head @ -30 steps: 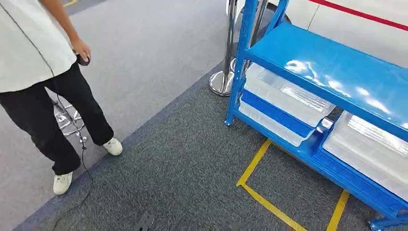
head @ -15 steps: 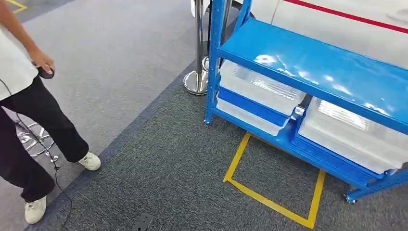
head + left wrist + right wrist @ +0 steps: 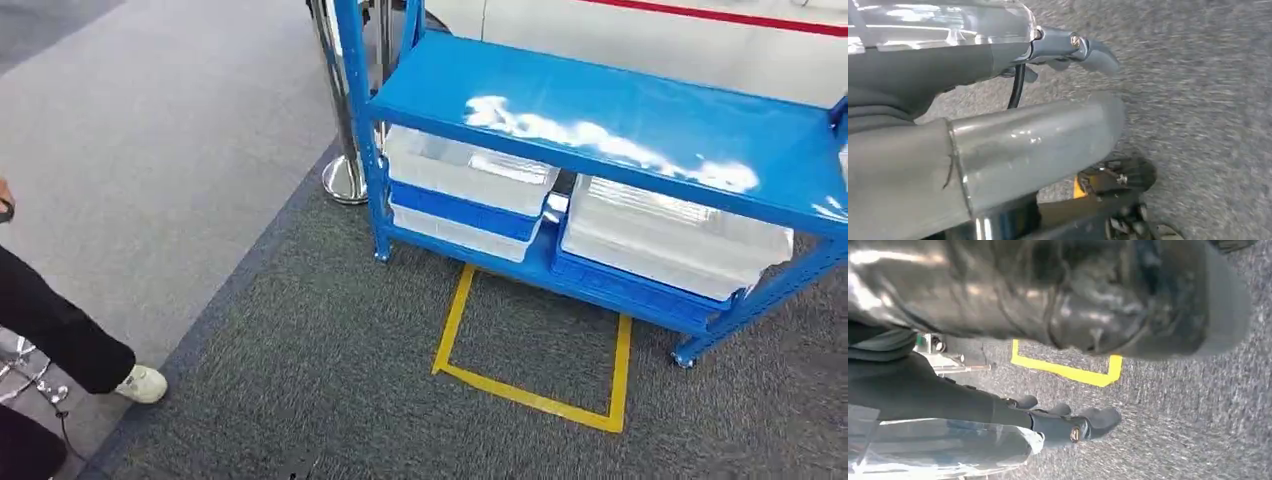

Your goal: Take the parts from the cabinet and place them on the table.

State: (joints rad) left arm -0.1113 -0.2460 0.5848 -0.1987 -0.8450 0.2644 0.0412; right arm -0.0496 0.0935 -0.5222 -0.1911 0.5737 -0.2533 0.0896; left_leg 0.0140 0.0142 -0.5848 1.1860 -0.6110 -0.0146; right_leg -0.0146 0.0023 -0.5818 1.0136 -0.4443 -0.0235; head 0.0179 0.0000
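Observation:
A blue metal cabinet rack (image 3: 600, 100) stands ahead in the head view, its top shelf bare and shiny. Under that shelf sit translucent lidded bins: two stacked on the left (image 3: 465, 170) and one larger on the right (image 3: 670, 240). Their contents are hidden, and I see no loose parts. My left hand (image 3: 1068, 47) hangs over grey carpet with its fingers stretched out and nothing in them. My right hand (image 3: 1068, 422) also hangs above the carpet, fingers slightly apart and holding nothing.
A yellow tape square (image 3: 530, 395) marks the carpet in front of the rack. A chrome stanchion post with a round base (image 3: 345, 180) stands at the rack's left corner. A person's leg and white shoe (image 3: 143, 384) are at the left edge, on lighter flooring.
The whole picture has shifted: my view has turned, bringing the rack toward the centre and showing all of the yellow square. The person now sits at the far left edge.

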